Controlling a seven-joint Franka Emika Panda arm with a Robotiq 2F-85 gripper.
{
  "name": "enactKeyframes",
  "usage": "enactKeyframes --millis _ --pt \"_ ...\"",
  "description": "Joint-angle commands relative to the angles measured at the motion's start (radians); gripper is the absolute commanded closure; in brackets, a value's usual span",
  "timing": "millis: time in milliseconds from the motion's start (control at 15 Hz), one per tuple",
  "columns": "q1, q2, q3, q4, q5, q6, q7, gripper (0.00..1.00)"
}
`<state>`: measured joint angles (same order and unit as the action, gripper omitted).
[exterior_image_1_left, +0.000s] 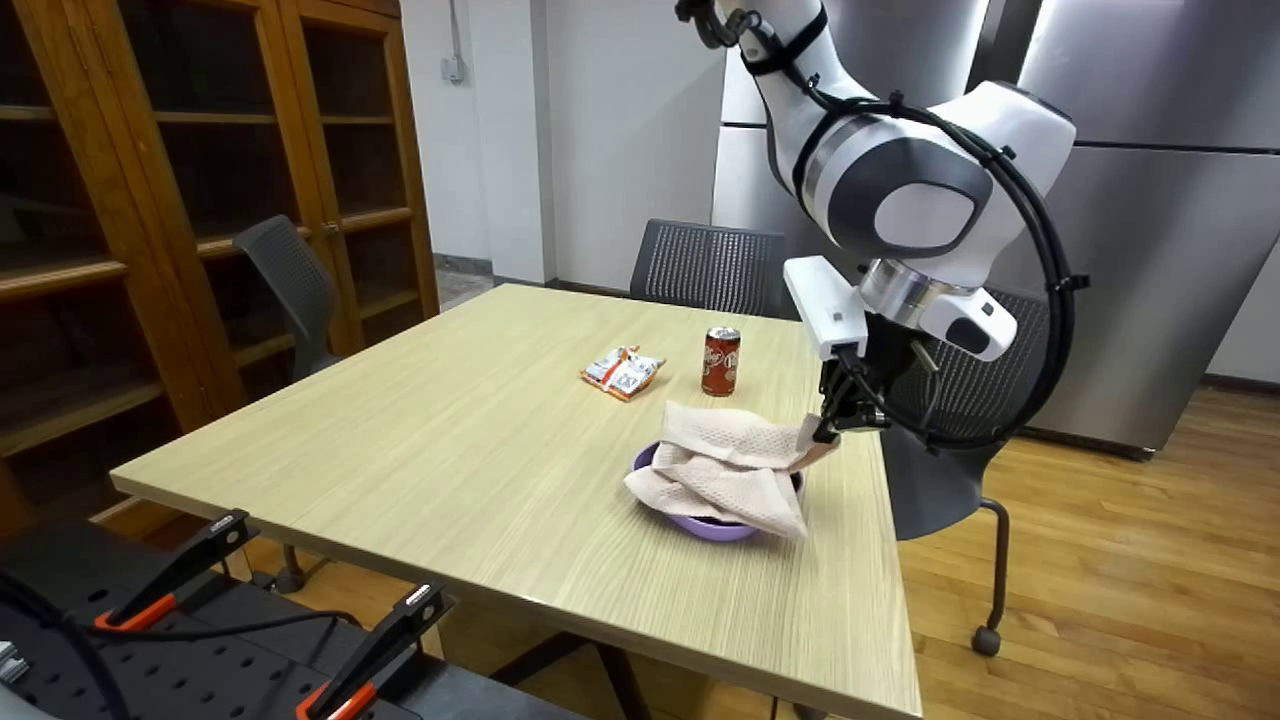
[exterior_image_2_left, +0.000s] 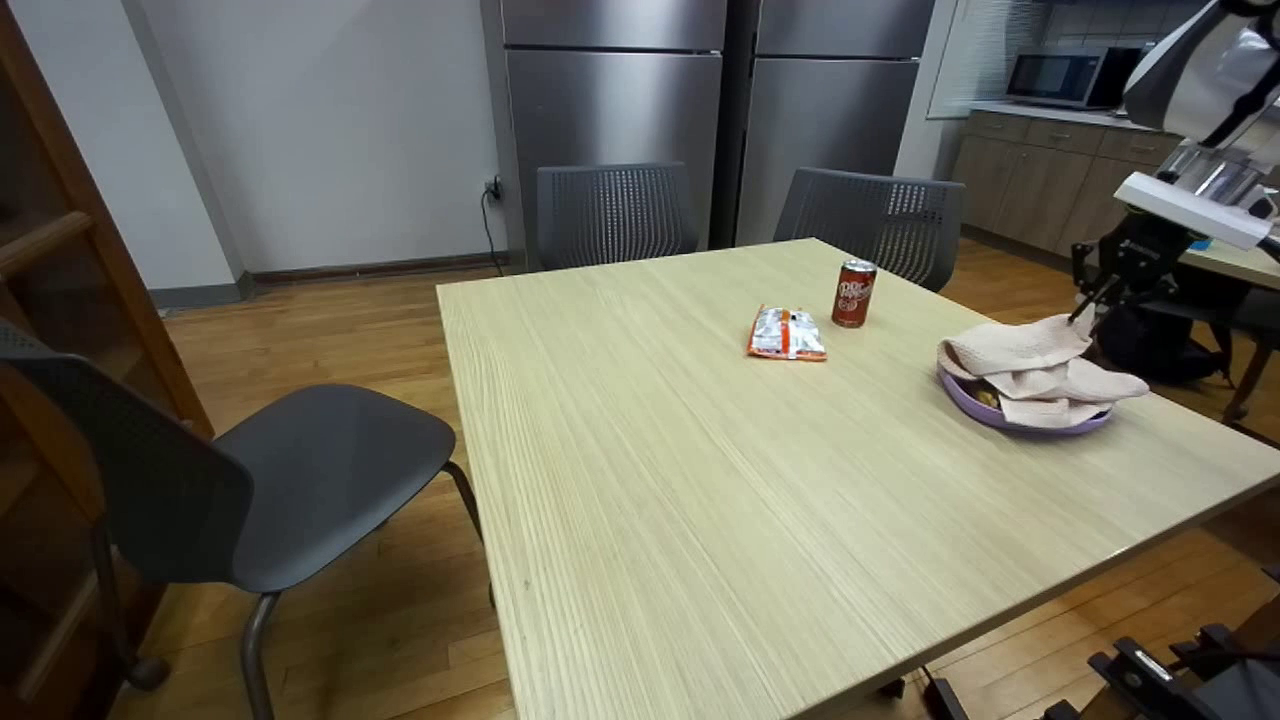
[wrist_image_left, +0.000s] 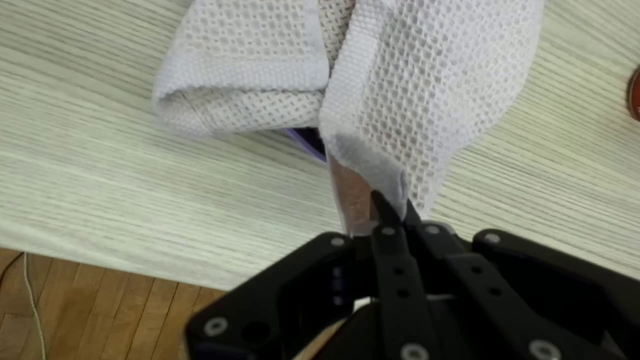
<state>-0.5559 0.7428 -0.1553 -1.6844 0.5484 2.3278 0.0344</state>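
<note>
see the black two-fingered tool (wrist_image_left: 397, 210) drawn together and clamped on one edge of a pale pinkish-white waffle-weave cloth (wrist_image_left: 430, 90). find the cloth straight ahead of the tool in the wrist view, fanning out toward the top, and just below and beside the tool in both exterior views, with the pinched edge raised and most of the rest heaped loosely over a shallow round purple bowl (exterior_image_1_left: 712, 527). glimpse something yellowish-brown (exterior_image_2_left: 987, 395) under the cloth at the rim, too covered to name. notice the bowl resting near one edge of a pale wood-grain bench (exterior_image_1_left: 400, 450), with loose cloth overhanging the rim. spot farther along, apart from the cloth, an upright red drinks can (exterior_image_1_left: 720, 362) with a silver top, and near the can a crumpled white-and-orange snack packet (exterior_image_1_left: 622, 373) lying flat. see dark grey chairs with slotted backs (exterior_image_2_left: 615, 215) around the bench, tall stainless-steel refrigerators (exterior_image_2_left: 615, 110) standing behind, and a brown glass-fronted wooden cabinet (exterior_image_1_left: 215, 180) along another side. note a golden-brown plank floor (exterior_image_1_left: 1150, 580) underfoot, a plain white wall (exterior_image_2_left: 340, 130) at the back, a silver-and-black microwave (exterior_image_2_left: 1060, 78) above grey-brown kitchen cupboards (exterior_image_2_left: 1040, 185), and orange-and-black clamps (exterior_image_1_left: 182, 572) on a black perforated platform (exterior_image_1_left: 200, 670) close to the bench.
</note>
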Motion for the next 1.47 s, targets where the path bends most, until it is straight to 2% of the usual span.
enactKeyframes --millis 0,533,600,667,800,1267,1333,1400 --pt "-0.027 0.080 0.006 0.128 0.004 -0.085 0.046 0.99" --pt "-0.033 0.162 0.010 0.240 -0.006 -0.117 0.098 0.99" --pt "-0.028 0.164 0.009 0.243 -0.015 -0.122 0.096 0.73" --pt "-0.026 0.163 0.010 0.244 -0.020 -0.129 0.089 0.72" --pt "-0.019 0.146 0.009 0.229 -0.034 -0.145 0.078 0.59" --pt "-0.009 0.072 0.005 0.143 -0.041 -0.125 0.051 0.05" --pt "-0.009 0.060 0.005 0.127 -0.040 -0.122 0.047 0.00" --pt "-0.010 0.048 0.005 0.110 -0.037 -0.118 0.042 0.00"
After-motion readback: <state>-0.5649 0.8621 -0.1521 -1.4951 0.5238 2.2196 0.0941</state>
